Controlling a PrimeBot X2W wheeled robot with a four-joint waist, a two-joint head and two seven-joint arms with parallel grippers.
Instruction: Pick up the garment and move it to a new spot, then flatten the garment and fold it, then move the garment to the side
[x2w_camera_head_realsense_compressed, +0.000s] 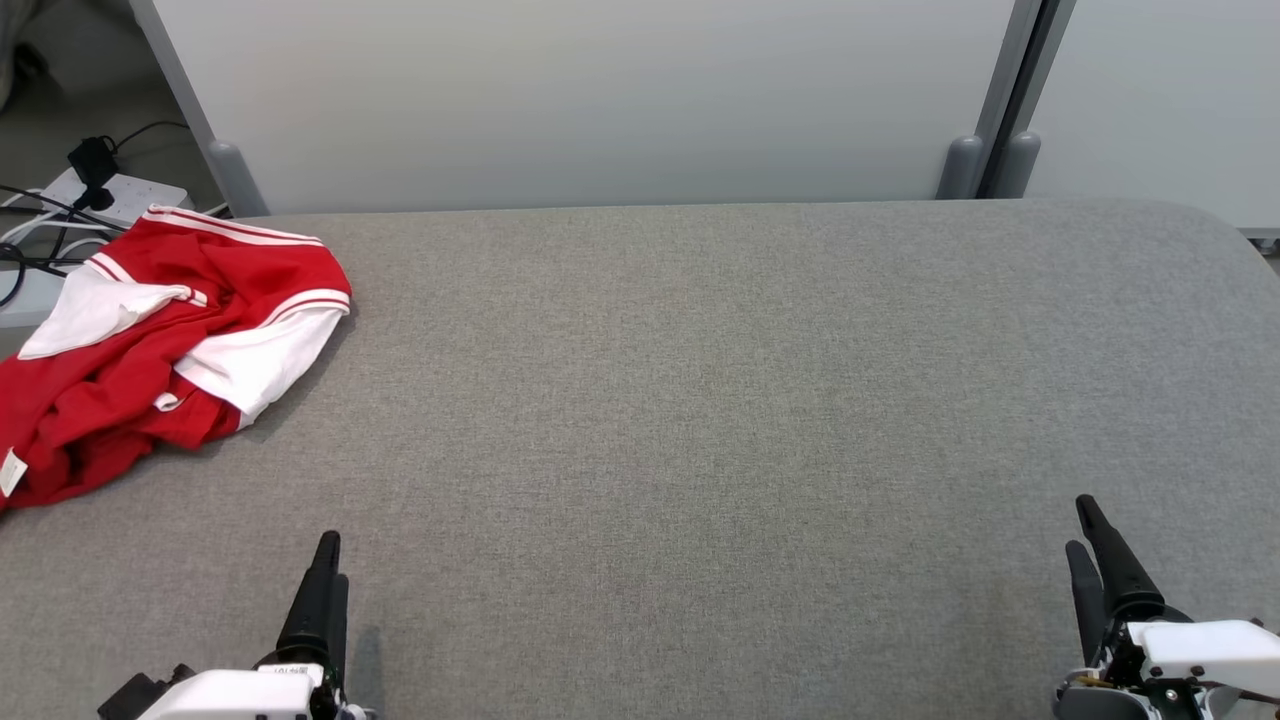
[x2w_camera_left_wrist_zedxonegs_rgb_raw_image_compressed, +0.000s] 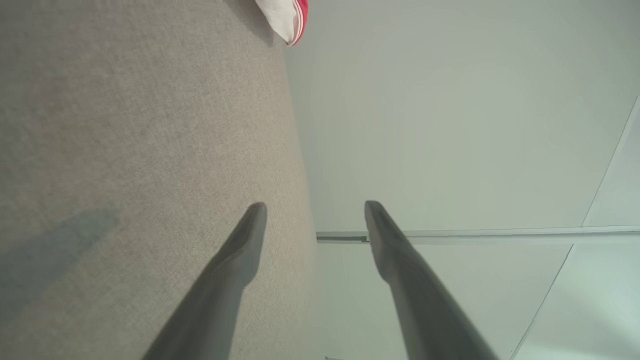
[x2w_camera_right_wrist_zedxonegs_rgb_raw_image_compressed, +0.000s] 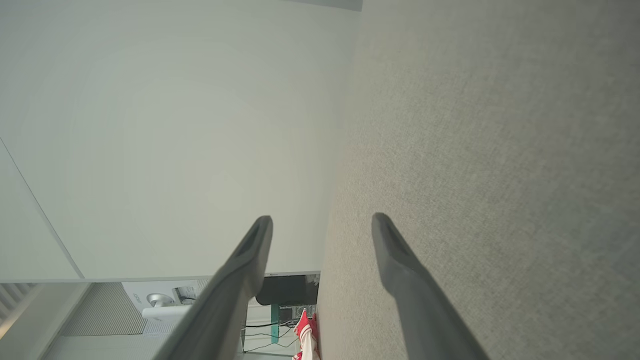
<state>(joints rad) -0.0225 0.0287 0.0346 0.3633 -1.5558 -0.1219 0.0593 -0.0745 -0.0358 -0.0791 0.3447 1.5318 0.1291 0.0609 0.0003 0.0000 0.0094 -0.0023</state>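
And here we are over the wide grey table (x2w_camera_head_realsense_compressed: 700, 400), with the garment (x2w_camera_head_realsense_compressed: 170, 340) sitting way out at the far left corner: a red piece with white sleeves and white stripes at the trim, crumpled in a loose heap, unfolded, its left part running out past the edge of the head view. A small white label (x2w_camera_head_realsense_compressed: 12, 470) shows at its near left end. Neither arm is on it. The left gripper (x2w_camera_head_realsense_compressed: 333, 560) hangs low at the near left, well apart from the heap, and the left wrist view shows its two dark fingers (x2w_camera_left_wrist_zedxonegs_rgb_raw_image_compressed: 235, 265) spread wide with nothing between them, jaws open and empty, a sliver of white sleeve just peeking in at the top. Over on the near right, the right gripper (x2w_camera_head_realsense_compressed: 1079, 525) sits just as far back, with the whole breadth of the cloth-covered top between it and the heap. Its fingers in the right wrist view stand parted too, open on nothing, with a scrap of red and white visible far off beyond them. Behind the table stands a pale panel (x2w_camera_head_realsense_compressed: 600, 100), and past the far left corner a white power strip (x2w_camera_head_realsense_compressed: 120, 195) lies with dark cables (x2w_camera_head_realsense_compressed: 30, 215) trailing from it.
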